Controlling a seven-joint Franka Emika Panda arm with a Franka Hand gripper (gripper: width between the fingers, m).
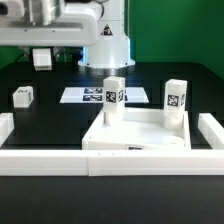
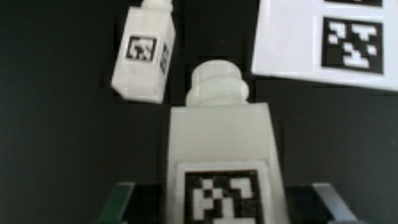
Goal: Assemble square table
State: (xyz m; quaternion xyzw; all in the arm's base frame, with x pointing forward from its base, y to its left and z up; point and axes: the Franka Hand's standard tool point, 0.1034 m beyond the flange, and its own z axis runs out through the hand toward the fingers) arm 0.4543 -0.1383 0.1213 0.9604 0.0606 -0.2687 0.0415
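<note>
The white square tabletop lies ribs-up near the front, with two white tagged legs standing on it, one at its back left corner and one at its back right. My gripper hangs at the exterior view's back left, shut on a third leg. In the wrist view this held leg fills the space between my gripper fingers and points away, tag facing the camera. A fourth leg lies loose on the black table; it also shows in the wrist view.
The marker board lies flat behind the tabletop. A low white border wall runs along the front, with side pieces at left and right. The robot base stands at the back.
</note>
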